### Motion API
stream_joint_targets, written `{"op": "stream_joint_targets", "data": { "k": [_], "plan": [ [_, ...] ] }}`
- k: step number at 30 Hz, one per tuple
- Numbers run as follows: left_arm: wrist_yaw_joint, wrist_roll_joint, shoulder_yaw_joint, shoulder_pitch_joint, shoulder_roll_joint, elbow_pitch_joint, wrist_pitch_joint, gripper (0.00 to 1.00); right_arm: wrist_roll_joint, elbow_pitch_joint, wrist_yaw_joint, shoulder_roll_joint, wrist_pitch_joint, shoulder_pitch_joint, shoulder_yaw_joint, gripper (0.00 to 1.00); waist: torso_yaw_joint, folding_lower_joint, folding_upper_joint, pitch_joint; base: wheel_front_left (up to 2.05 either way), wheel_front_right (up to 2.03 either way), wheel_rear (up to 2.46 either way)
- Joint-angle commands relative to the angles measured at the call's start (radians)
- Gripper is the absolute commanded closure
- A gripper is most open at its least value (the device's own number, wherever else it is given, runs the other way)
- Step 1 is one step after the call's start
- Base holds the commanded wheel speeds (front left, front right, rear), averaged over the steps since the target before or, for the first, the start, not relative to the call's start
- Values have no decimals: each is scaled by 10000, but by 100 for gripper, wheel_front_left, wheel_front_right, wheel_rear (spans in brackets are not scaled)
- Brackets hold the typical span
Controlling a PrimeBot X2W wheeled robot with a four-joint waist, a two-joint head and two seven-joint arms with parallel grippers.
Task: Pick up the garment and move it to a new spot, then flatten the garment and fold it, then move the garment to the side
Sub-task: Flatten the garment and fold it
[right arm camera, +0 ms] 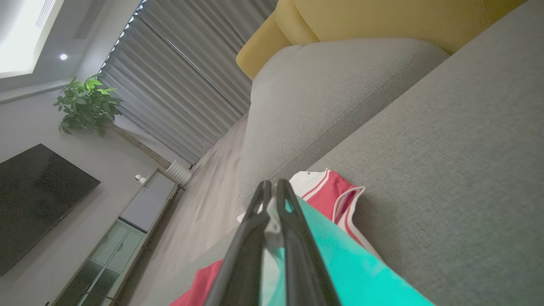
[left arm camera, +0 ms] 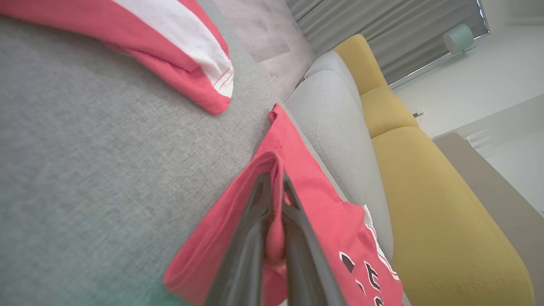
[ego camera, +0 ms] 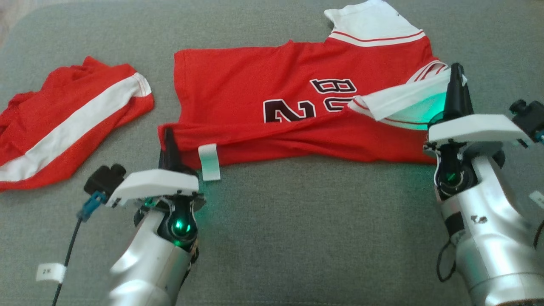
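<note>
The garment (ego camera: 255, 93) is a red jersey with white sleeves and dark numbers, spread across the grey cushion (ego camera: 297, 233). My left gripper (ego camera: 169, 135) is shut on the jersey's near left hem corner; in the left wrist view the red cloth (left arm camera: 323, 212) is pinched between the dark fingers (left arm camera: 255, 238) of that gripper (left arm camera: 274, 178). My right gripper (ego camera: 457, 70) is shut on the near white sleeve (ego camera: 403, 100), lifted and folded over the numbers. The sleeve (right arm camera: 340, 263), tinted green, is clamped in that gripper (right arm camera: 272, 186) in the right wrist view.
A second red garment with a white stripe (ego camera: 63, 127) lies crumpled at the left, also in the left wrist view (left arm camera: 187, 42). A white tag (ego camera: 209, 161) hangs from the jersey's near hem. Beyond the cushion stand a grey seat (left arm camera: 335, 127) and a yellow sofa (left arm camera: 425, 191).
</note>
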Motion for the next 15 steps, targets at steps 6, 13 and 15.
{"op": "stream_joint_targets", "data": {
  "k": [6, 13, 15],
  "plan": [
    [170, 2107, 956, -609, 137, -626, -53, 0, -1869, -554, -7, -182, -288, -655, -148, 0, -24, -2, 0, 62, 0, 0, 0],
    [1074, 7166, 1703, 785, 137, -1885, -53, 0, -5418, -2188, -7, -66, -292, 813, -658, 0, -128, -2, 0, -173, 0, 0, 0],
    [1278, 8426, 1807, 1374, 137, -2122, -53, 0, -6195, -2435, -7, 30, -292, 1398, -772, 0, -159, -2, 0, -315, 0, 0, 0]
  ]
}}
